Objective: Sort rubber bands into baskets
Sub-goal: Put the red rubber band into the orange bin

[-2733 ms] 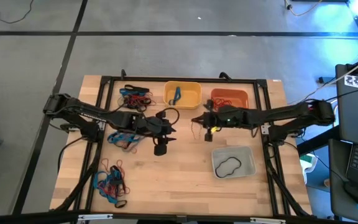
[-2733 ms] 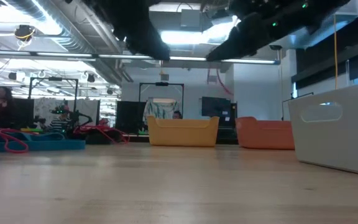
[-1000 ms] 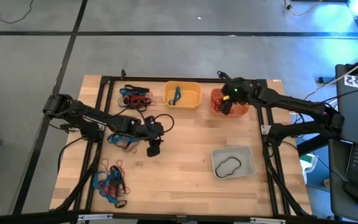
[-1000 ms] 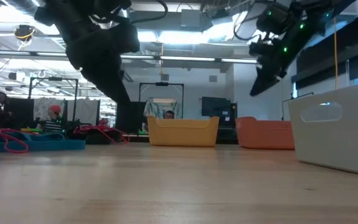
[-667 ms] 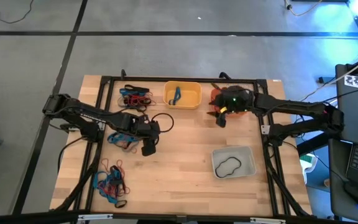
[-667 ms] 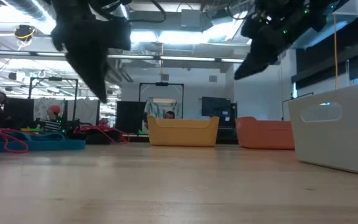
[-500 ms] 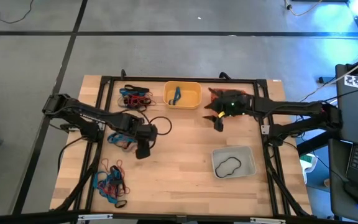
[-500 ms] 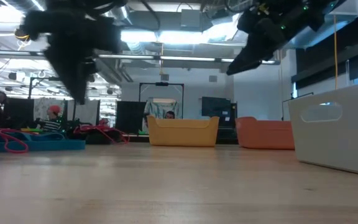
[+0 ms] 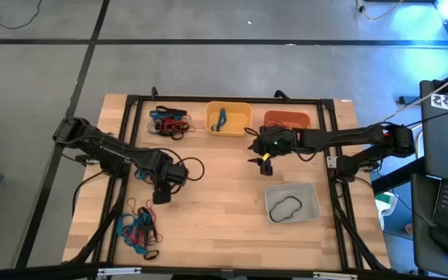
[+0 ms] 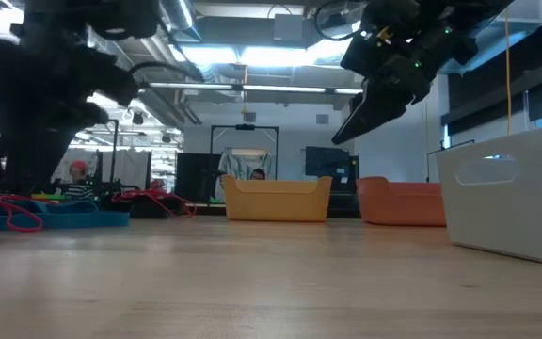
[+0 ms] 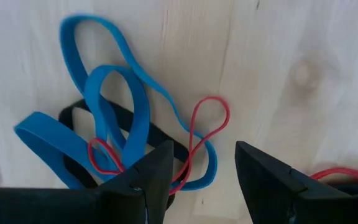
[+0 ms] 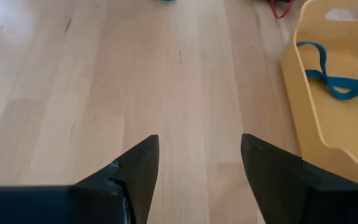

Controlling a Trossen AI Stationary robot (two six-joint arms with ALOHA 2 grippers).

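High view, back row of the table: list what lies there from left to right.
Tangle of red, blue and black rubber bands → yellow rectangular plastic basket holding a blue band → orange rectangular plastic basket, its front edge partly covered by the right arm.

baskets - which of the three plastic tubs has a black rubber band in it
The pale grey opaque tub, nearest the table's front edge; the yellow tub holds a blue band.

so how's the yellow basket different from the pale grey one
The yellow basket is opaque and stands at the table's far edge; the pale grey basket is opaque too and sits nearer, on the right. The yellow basket holds a blue rubber band; the pale grey basket holds a black rubber band. Both are small rectangular tubs with rounded corners, upright.
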